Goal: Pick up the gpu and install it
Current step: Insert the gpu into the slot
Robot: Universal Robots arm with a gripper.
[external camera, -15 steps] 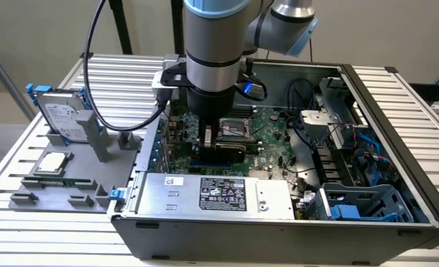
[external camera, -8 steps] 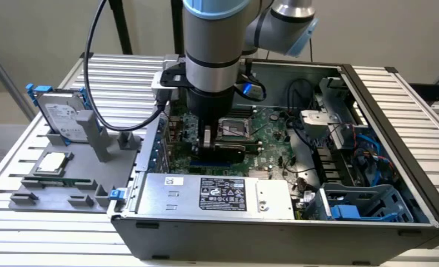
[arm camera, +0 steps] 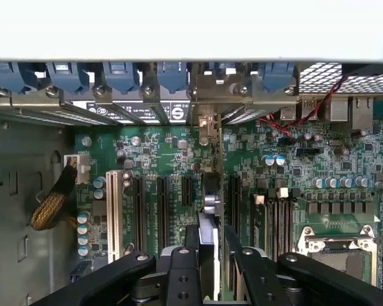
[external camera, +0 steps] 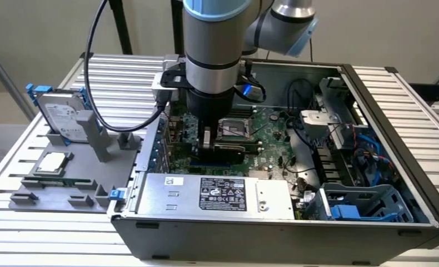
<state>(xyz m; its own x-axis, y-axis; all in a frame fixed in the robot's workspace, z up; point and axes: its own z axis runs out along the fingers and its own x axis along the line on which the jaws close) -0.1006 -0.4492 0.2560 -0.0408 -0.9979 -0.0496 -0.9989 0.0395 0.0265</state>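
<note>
The gpu [arm camera: 210, 191] stands on edge above the green motherboard [arm camera: 159, 153], in line with one of the long black expansion slots. Its silver end bracket [arm camera: 207, 95] reaches the rear slot openings of the case. My gripper [arm camera: 211, 239] is shut on the card, with one black finger on each face. In the exterior view the gripper [external camera: 208, 146] is low inside the open computer case [external camera: 397, 111], and the black side of the gpu [external camera: 234, 149] shows just above the motherboard [external camera: 268, 130]. Whether the card's edge sits in the slot is hidden.
A grey fixture at the exterior view's left holds a silver hard drive with blue rails [external camera: 60, 119], a CPU chip [external camera: 51, 162] and a RAM stick [external camera: 56, 182]. The power supply [external camera: 212, 194], the CPU socket [arm camera: 335, 245], cables [external camera: 353, 150] and blue slot latches [arm camera: 121, 73] crowd the case.
</note>
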